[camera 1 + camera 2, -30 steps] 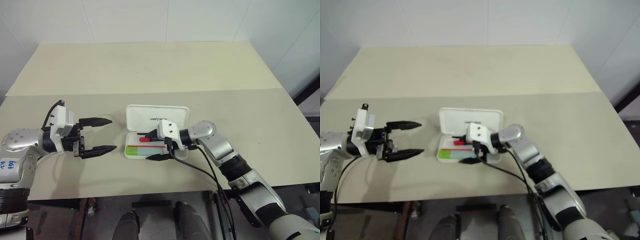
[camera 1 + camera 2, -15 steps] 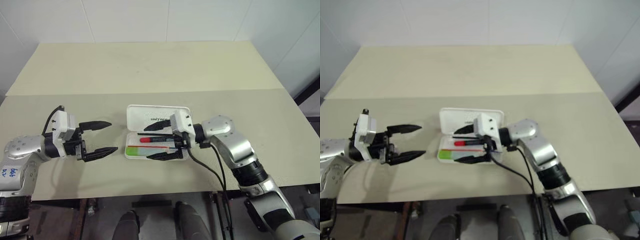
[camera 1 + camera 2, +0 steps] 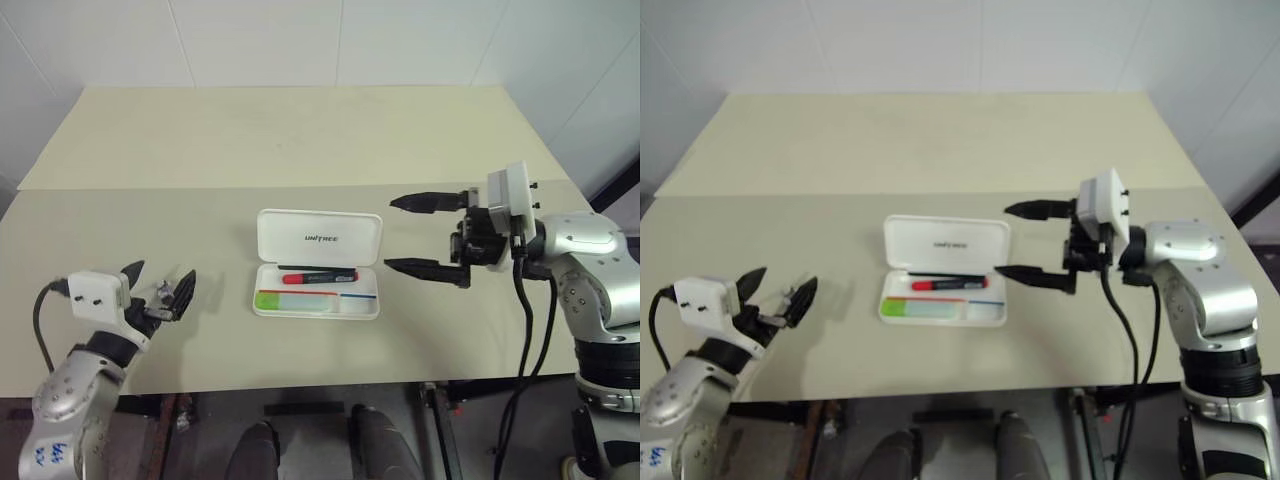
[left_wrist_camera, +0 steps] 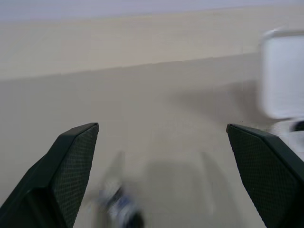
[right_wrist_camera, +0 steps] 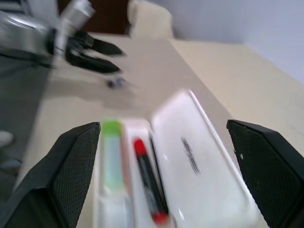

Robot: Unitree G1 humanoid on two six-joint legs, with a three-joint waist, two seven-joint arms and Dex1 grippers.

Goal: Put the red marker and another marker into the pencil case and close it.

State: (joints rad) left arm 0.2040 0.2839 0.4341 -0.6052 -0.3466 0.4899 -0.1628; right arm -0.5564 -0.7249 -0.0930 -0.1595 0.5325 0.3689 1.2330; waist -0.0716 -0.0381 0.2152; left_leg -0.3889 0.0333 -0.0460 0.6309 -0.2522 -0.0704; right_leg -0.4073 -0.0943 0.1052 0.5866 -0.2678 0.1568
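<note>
The white pencil case (image 3: 318, 237) lies open in the middle of the table, lid up and printed "UNITREE". In its tray the red marker (image 3: 318, 277) lies lengthwise. A flat green and pale blue item lies in front of it, along the tray's front side. My right gripper (image 3: 392, 234) hangs open to the right of the case, fingers pointing left at it, with nothing between them. My left gripper (image 3: 160, 278) stands open and empty near the table's front left edge, well left of the case. The right wrist view looks over the red marker, the green and pale blue item and the lid (image 5: 190, 156).
The pale table (image 3: 300, 140) has a seam running across it behind the case. A small dark and silvery item (image 5: 115, 83) lies on the table near my left gripper. The table's front edge runs just below my left gripper.
My right gripper has pulled away from over the tray, to the right and upward. My left gripper has dropped back toward the front left edge and turned to point forward.
</note>
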